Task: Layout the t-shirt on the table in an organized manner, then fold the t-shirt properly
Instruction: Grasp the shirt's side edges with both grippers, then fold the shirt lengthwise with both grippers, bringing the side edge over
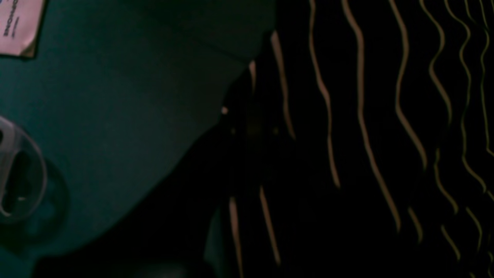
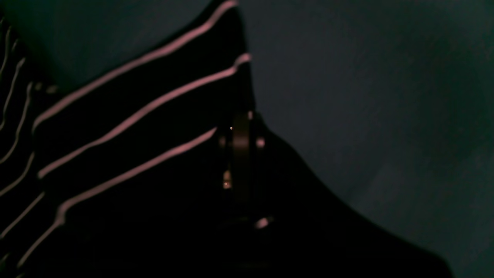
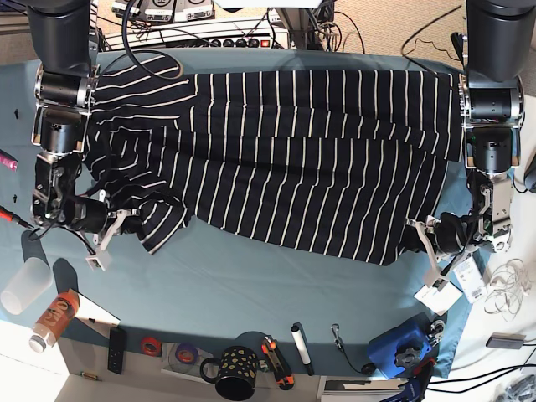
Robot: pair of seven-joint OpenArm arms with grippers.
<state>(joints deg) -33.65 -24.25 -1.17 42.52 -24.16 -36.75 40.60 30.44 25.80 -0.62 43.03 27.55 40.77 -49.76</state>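
Teal table [image 3: 251, 268] under me, wide and cloth-covered, with the t-shirt [image 3: 285, 151] spread across its near half, stripes running toward me, hem side rumpled. On my side of the t-shirt, past the table's near edge, a power strip [image 3: 209, 35] and a tangle of cables. On the far side of the t-shirt the clutter lines up: a dark spotted mug [image 3: 228, 370], a white marker [image 3: 301, 345], a remote [image 3: 117, 349], a roll of tape [image 3: 151, 345], an orange can [image 3: 52, 318] lying on its side beside a clear plastic cup [image 3: 25, 285]. A blue tool [image 3: 402, 347] sits toward the corner nearest my left arm.

My left claw [image 3: 429, 239] is down at the t-shirt's far corner on that side, jaws pressed together; from the wrist the striped cloth fills the right half of the view, dark fabric bunched right at the fingers (too murky to say how much is pinched). A paper tag [image 3: 438, 296] lies just beside it.

My right claw [image 3: 113, 226] is at the opposite far corner, jaws closed, with a striped fold rising against it in the wrist view.
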